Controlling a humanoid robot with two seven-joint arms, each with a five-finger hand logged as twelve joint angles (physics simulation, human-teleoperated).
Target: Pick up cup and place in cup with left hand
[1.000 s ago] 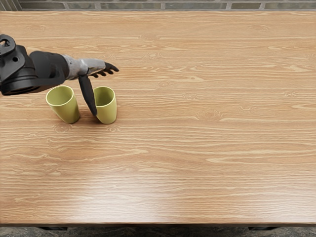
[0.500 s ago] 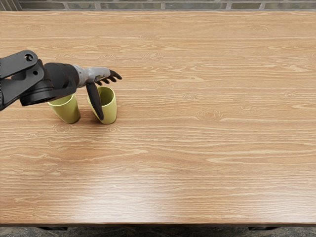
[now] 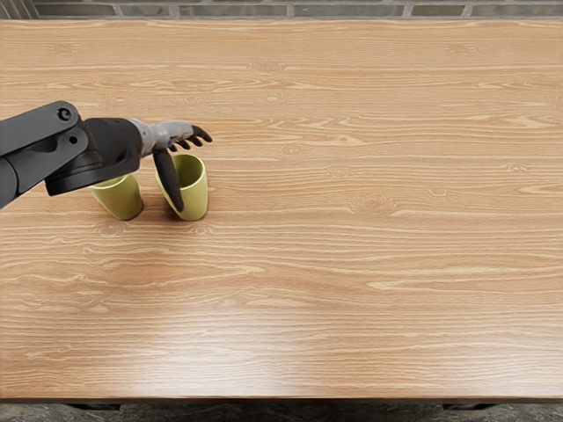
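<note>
The left arm (image 3: 40, 145) is coming in over the counter (image 3: 352, 264), and its robot hand (image 3: 164, 136) is hanging above and beside the right cup (image 3: 197, 189). The hand is holding nothing: its fingers (image 3: 199, 135) are spreading loosely beyond the cup's far rim, while the thumb (image 3: 169, 180) is pointing down across the cup's left side. Whether the thumb is touching the cup, I cannot tell.

The right cup is standing upright on the counter, its mouth facing up and partly showing behind the thumb. The left cup (image 3: 121, 199) is standing just beside it, apart from it, also on the counter; the arm is covering much of its mouth. Both cups are showing the same yellow-green colour. Behind the counter's far edge, a brick wall (image 3: 352, 10) is running across the view.
</note>
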